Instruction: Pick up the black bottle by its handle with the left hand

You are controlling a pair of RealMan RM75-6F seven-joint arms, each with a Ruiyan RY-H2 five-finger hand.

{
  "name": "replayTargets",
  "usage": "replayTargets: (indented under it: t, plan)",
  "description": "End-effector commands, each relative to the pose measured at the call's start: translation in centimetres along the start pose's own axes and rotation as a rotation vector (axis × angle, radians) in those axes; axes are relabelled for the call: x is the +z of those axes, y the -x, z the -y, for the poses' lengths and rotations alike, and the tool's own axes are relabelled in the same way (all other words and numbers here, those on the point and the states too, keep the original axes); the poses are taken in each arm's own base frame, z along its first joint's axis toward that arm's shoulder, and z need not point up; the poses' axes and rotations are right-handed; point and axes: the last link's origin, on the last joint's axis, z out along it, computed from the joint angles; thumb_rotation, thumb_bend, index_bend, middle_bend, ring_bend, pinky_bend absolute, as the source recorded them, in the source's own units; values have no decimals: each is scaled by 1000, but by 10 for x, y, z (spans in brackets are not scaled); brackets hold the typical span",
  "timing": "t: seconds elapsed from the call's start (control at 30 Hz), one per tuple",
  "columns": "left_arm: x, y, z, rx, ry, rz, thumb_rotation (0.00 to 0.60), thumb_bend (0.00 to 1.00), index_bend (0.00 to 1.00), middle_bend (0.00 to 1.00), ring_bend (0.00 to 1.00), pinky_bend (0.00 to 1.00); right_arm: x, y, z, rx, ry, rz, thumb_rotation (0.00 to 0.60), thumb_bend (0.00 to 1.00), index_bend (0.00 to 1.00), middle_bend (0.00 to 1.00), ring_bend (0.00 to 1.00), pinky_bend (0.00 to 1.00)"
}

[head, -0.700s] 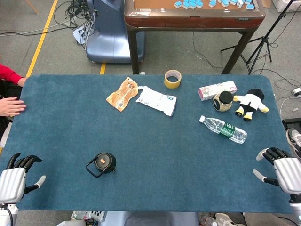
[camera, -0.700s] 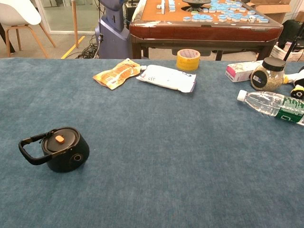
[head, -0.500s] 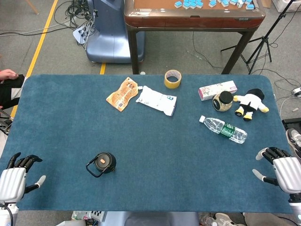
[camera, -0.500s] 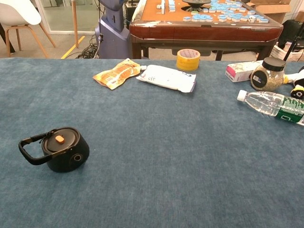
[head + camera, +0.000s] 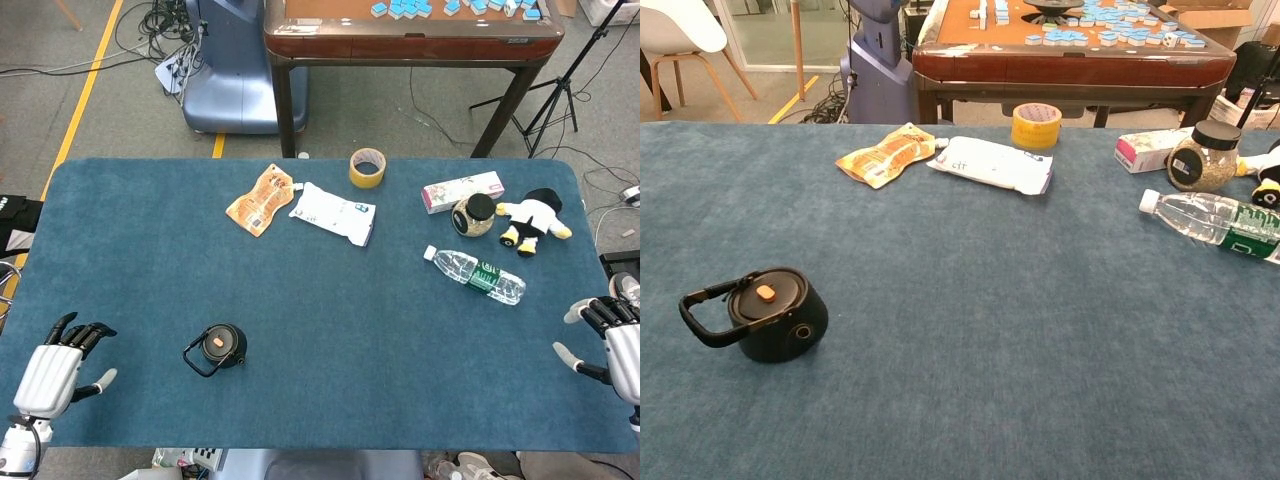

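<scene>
The black bottle (image 5: 221, 345) lies on the blue table near its front left, with an orange spot on its cap. Its loop handle (image 5: 194, 361) sticks out to the left (image 5: 702, 320); the chest view shows the bottle (image 5: 775, 315) at lower left. My left hand (image 5: 55, 367) hovers at the table's front left corner, fingers spread, holding nothing, well left of the handle. My right hand (image 5: 617, 340) sits at the far right edge, fingers apart and empty. Neither hand appears in the chest view.
An orange packet (image 5: 259, 198), a white pouch (image 5: 333, 212) and a yellow tape roll (image 5: 367, 167) lie at the back. A box (image 5: 462, 190), a jar (image 5: 474, 214), a plush penguin (image 5: 534, 220) and a water bottle (image 5: 475, 274) sit at the right.
My left hand has moved forward and to the right over the table's corner. My right hand has shifted right and up. A person's hand at the far left edge has withdrawn.
</scene>
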Motion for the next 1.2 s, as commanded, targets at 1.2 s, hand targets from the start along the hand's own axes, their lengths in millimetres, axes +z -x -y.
replayTargets:
  t: [1.2]
  plan:
    - [58,72,-63,11,309,59,600,125,85,194,249,88,-15,0,-7,-1,53,19,600,188,480,417,304,389]
